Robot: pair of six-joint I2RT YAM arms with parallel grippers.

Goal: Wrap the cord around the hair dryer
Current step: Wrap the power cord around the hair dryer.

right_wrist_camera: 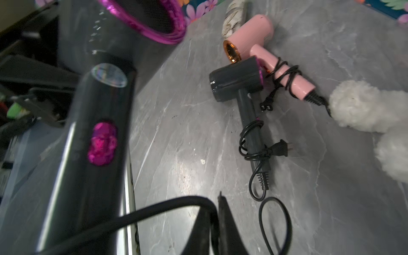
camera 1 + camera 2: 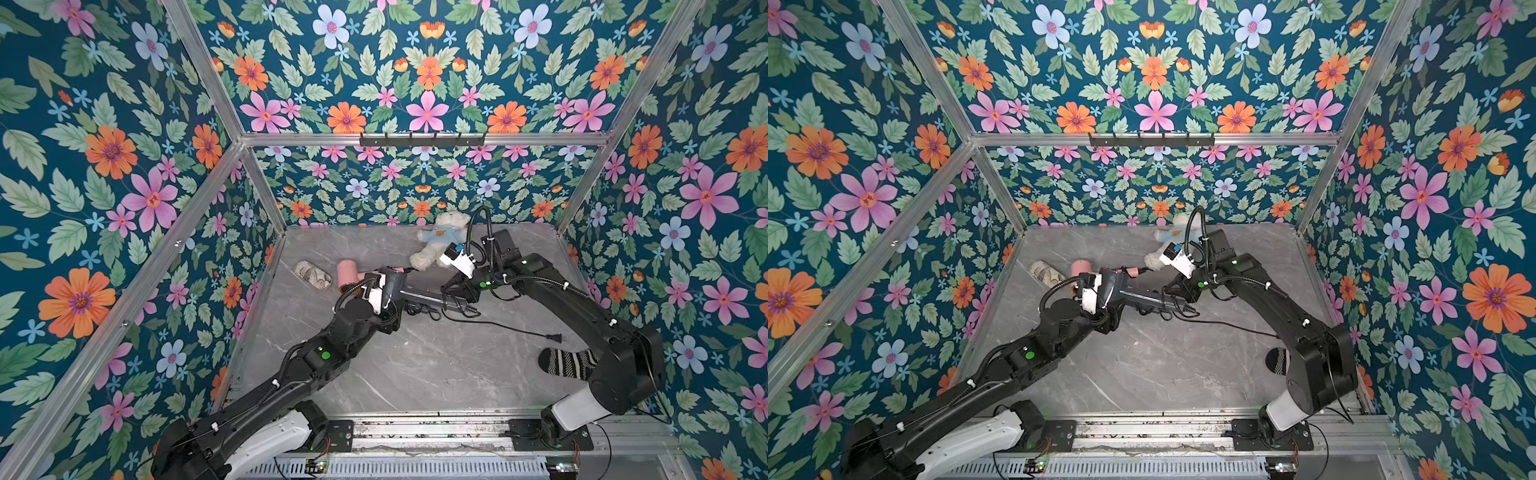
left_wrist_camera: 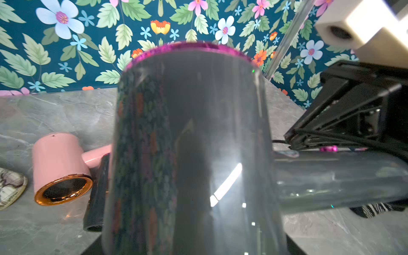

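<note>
Grey hair dryer (image 2: pixel 417 296) with a magenta rim, raised off the counter (image 2: pixel 415 374) near its middle and lying roughly level. The left fingers (image 2: pixel 385 279) are clenched on its barrel, and its handle points toward the right arm. The black cord (image 2: pixel 498 326) gathers in a few loops at the handle; whether they go around it or hang just under it cannot be told. From there it trails over the counter to its plug (image 2: pixel 553 337), beside a striped sock (image 2: pixel 565 363).

The right fingers (image 1: pixel 225 225) sit at the handle's end with the cord running up against them; whether they grip it or have released it cannot be told.

Wrapping seems under way, with much cord left loose. The next move calls for a sure hold on the slack, carried around the handle without snagging.

Farther back lie a pink hair dryer (image 2: pixel 345 276), a second grey dryer (image 1: pixel 238 81), both with cords wound, and a white teddy bear (image 2: pixel 440 241).
</note>
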